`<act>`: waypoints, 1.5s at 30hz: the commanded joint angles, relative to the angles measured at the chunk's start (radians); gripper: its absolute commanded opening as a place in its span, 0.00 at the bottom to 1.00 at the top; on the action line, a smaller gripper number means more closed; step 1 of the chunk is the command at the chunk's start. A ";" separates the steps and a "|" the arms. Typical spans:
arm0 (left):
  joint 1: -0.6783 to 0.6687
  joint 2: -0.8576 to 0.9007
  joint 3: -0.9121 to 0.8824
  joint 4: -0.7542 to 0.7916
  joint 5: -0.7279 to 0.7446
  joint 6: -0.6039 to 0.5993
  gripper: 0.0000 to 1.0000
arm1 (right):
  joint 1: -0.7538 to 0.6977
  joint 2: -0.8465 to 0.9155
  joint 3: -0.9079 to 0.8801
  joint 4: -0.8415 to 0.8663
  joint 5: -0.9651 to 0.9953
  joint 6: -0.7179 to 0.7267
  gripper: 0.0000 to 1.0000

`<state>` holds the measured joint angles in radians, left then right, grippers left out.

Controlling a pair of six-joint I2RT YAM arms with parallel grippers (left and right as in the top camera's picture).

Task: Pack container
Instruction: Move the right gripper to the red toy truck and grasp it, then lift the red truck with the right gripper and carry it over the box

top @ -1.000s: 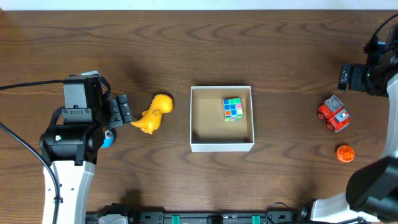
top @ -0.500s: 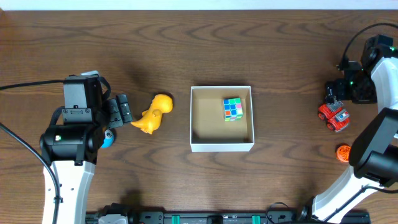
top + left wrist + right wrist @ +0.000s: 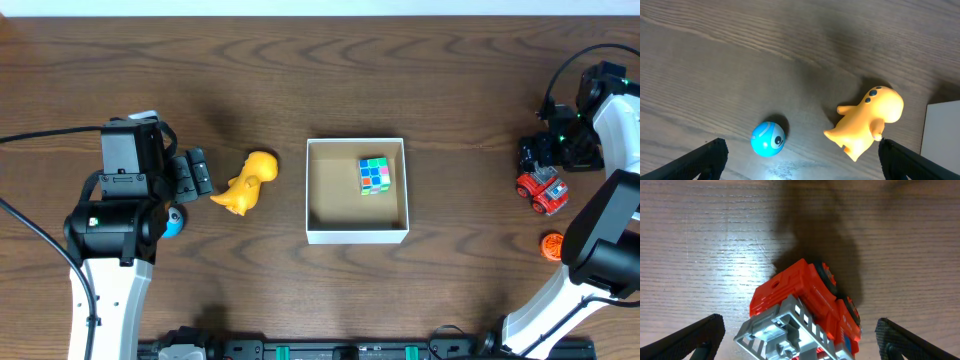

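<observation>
The container (image 3: 356,234), a square white-walled box with a tan inside, sits mid-table and holds a colourful cube (image 3: 374,174). A yellow dinosaur toy (image 3: 249,180) lies left of it and also shows in the left wrist view (image 3: 866,120). A blue ball (image 3: 768,139) lies by the left arm (image 3: 173,222). My left gripper (image 3: 199,175) is open, just left of the dinosaur. A red toy truck (image 3: 543,190) lies at the far right. My right gripper (image 3: 535,157) is open, right over the truck (image 3: 805,310), its fingers on either side of it.
An orange ball (image 3: 554,246) lies on the table below the truck near the right arm's base. The container's white corner (image 3: 941,135) shows at the right edge of the left wrist view. Dark wood table all round.
My right arm has swung in from the far right edge and come down over the red truck. The left arm and the other toys have not moved, but the truck has shifted slightly.
</observation>
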<state>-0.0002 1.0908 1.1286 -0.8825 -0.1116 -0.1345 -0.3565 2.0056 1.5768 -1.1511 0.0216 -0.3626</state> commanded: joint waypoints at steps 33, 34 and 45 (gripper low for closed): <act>0.006 0.000 0.021 0.001 -0.004 -0.010 0.98 | -0.003 0.011 -0.225 0.222 0.029 -0.055 0.84; 0.006 0.000 0.021 0.001 -0.004 -0.010 0.98 | -0.003 0.011 -0.225 0.227 0.026 -0.046 0.82; 0.006 0.000 0.021 0.001 -0.005 -0.010 0.98 | -0.003 0.010 -0.225 0.245 0.009 0.011 0.64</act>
<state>-0.0002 1.0908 1.1282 -0.8825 -0.1116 -0.1345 -0.3569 2.0060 1.3540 -0.9104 0.0463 -0.3729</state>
